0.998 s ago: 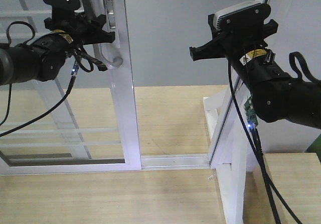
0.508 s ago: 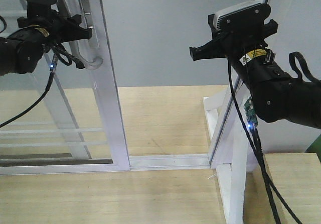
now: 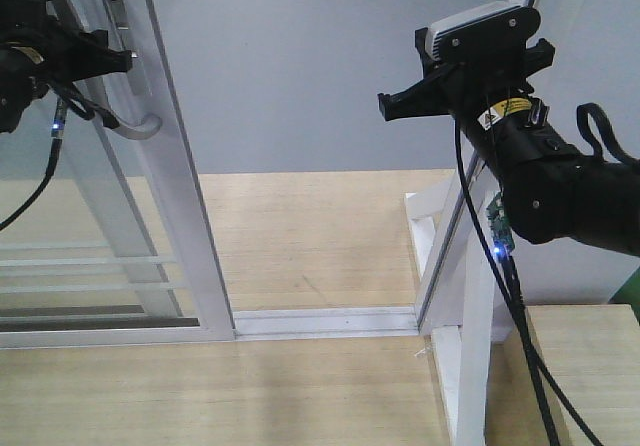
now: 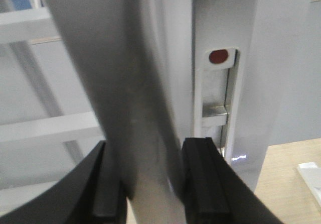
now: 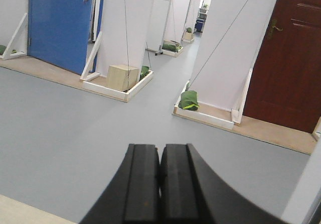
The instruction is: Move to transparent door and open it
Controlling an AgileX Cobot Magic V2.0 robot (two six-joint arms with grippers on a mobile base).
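Observation:
The transparent door [image 3: 170, 181] is a glass sliding panel in a glossy white frame at the left of the front view. Its curved grey pull handle [image 3: 140, 124] is near the top left. My left gripper [image 3: 112, 61] is shut on that handle; in the left wrist view the grey handle [image 4: 140, 133] fills the gap between the two black fingers [image 4: 200, 179]. My right gripper [image 5: 159, 156] is shut and empty, held up at the right of the doorway, pointing out over the grey floor.
A white outer door-frame post [image 3: 455, 256] with a slanted brace stands at the right. A floor track [image 3: 330, 321] runs across the opening. Beyond lies grey floor [image 5: 75, 113], white partitions, a blue door [image 5: 60, 23] and a dark red door [image 5: 288, 53].
The door has slid steadily to the left with my left gripper on its handle, widening the opening. The right arm has not moved.

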